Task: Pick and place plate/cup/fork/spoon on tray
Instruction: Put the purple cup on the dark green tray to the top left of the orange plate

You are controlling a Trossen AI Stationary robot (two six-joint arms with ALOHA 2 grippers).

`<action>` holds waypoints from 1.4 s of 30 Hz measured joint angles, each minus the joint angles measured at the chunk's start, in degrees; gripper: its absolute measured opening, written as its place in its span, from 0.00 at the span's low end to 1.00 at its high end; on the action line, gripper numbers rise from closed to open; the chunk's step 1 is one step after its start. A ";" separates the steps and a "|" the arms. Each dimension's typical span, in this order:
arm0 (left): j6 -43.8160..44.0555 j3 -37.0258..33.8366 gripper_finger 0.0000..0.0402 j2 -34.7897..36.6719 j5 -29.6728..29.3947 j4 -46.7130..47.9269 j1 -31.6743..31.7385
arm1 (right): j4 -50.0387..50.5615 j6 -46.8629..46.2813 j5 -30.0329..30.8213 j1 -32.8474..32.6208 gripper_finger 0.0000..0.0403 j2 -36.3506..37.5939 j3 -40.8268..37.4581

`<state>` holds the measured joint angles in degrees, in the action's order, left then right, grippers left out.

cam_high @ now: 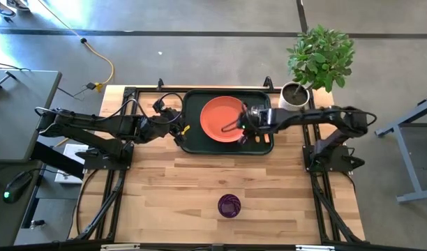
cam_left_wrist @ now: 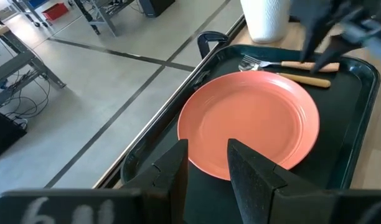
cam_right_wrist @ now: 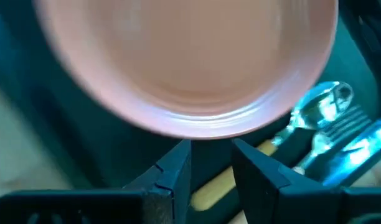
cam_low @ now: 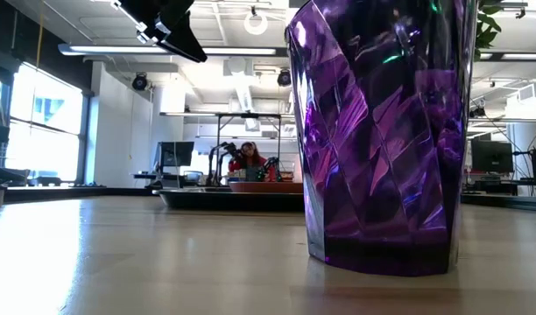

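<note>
On the dark green tray [cam_high: 190, 139] at the far side of the worktop [cam_high: 165, 188] lies the orange-red plate [cam_high: 221, 118], with the fork [cam_left_wrist: 274, 63] and spoon [cam_right_wrist: 320, 107] side by side on the tray just beside the plate. Right gripper [cam_right_wrist: 211, 163] hangs over the tray by the plate's rim, jaws parted with nothing between them. Left gripper [cam_left_wrist: 207, 163] sits at the tray's opposite end, jaws also released and empty. Purple cup [cam_high: 229, 206] stands upright on the near part of the worktop, well apart from the tray.

Judgement: only the cup is left to place.

Risks: the right gripper is low over the utensils; a careless pull-out could drag a handle or nudge the plate. The cup is faceted and glossy, so a grip off-centre may slip or tip it. Both arms crowd the tray, so a shared approach risks a clash.

Surface: pale wood-plank worktop, black frame rails. A potted plant [cam_high: 318, 59] stands at the far right corner. Room: grey floor, a yellow cable [cam_high: 102, 66], desks and monitors beyond.
</note>
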<state>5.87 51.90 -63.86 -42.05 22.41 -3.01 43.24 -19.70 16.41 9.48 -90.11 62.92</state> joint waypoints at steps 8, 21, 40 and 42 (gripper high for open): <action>-0.03 0.00 0.26 0.00 3.05 0.01 -0.04 | -0.82 -9.55 19.29 -16.44 0.27 5.69 0.00; -2.67 0.09 0.26 -5.27 5.50 -7.31 -0.01 | 0.30 -26.76 36.49 -34.77 0.27 11.10 -1.96; -14.01 0.02 0.26 -13.75 6.78 -13.36 4.28 | -29.16 -29.35 8.86 -32.77 0.27 12.76 -13.67; -13.55 0.02 0.26 -13.75 6.72 -13.28 4.75 | -28.07 -28.87 7.90 -32.77 0.27 12.12 -12.15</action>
<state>-7.68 51.92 -77.60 -35.33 9.13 1.75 15.18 -48.57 24.31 -23.29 -77.99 50.77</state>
